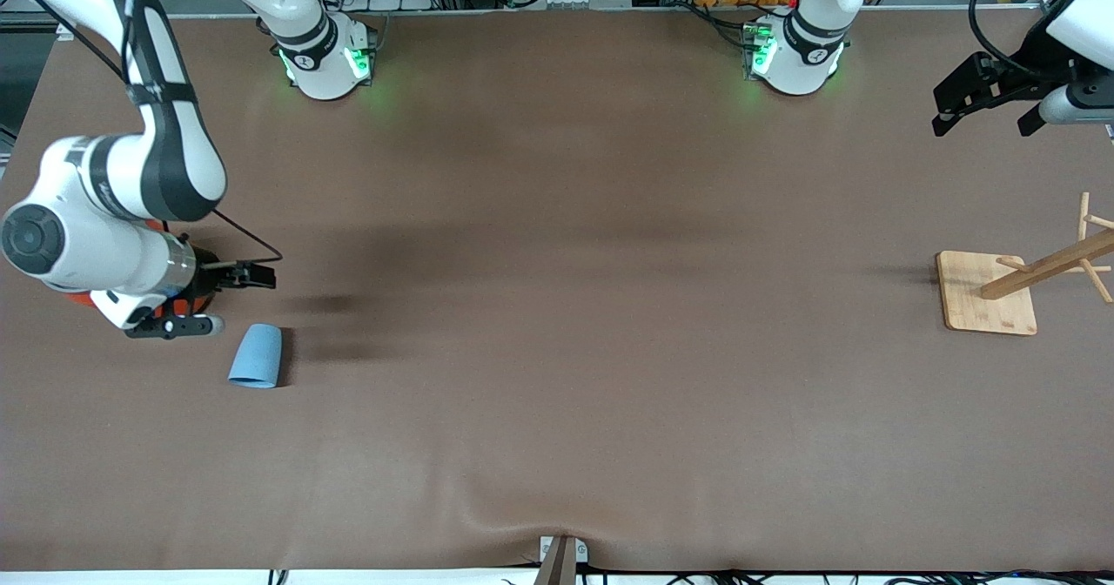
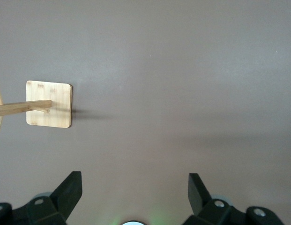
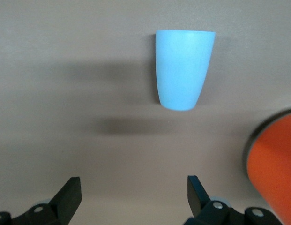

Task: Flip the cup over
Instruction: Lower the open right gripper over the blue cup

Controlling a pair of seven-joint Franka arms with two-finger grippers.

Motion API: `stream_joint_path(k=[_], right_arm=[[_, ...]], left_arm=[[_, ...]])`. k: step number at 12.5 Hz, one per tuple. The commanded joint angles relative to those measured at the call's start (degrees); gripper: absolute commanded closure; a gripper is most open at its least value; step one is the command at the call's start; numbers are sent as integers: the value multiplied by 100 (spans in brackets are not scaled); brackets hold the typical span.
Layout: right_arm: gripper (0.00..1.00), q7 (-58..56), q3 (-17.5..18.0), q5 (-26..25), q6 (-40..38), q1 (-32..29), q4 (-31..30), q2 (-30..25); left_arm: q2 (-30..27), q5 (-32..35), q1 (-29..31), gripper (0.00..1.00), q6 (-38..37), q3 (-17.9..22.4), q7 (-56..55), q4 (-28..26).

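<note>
The light-blue cup [image 1: 257,356] lies on its side on the brown table toward the right arm's end, with its wide end toward the front camera. It also shows in the right wrist view [image 3: 184,69]. My right gripper [image 1: 219,299] is open and empty, over the table close beside the cup and apart from it. Its two fingertips [image 3: 70,194] frame bare table in the right wrist view, with the cup ahead of them. My left gripper [image 1: 985,119] is open and empty, waiting high over the left arm's end of the table.
An orange can [image 3: 274,173] stands close beside my right gripper, mostly hidden under the right arm in the front view [image 1: 181,307]. A wooden rack on a square bamboo base [image 1: 988,293] stands at the left arm's end and shows in the left wrist view [image 2: 48,104].
</note>
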Motion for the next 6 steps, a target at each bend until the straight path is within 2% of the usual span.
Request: stream_joint_path(k=[1, 6], right_arm=[[0, -104, 7, 36, 379, 1, 16, 411], [0, -824, 7, 18, 1363, -245, 86, 1001]], left_arm=[[17, 63, 38, 0, -49, -70, 58, 82], [26, 54, 55, 0, -49, -53, 58, 82]])
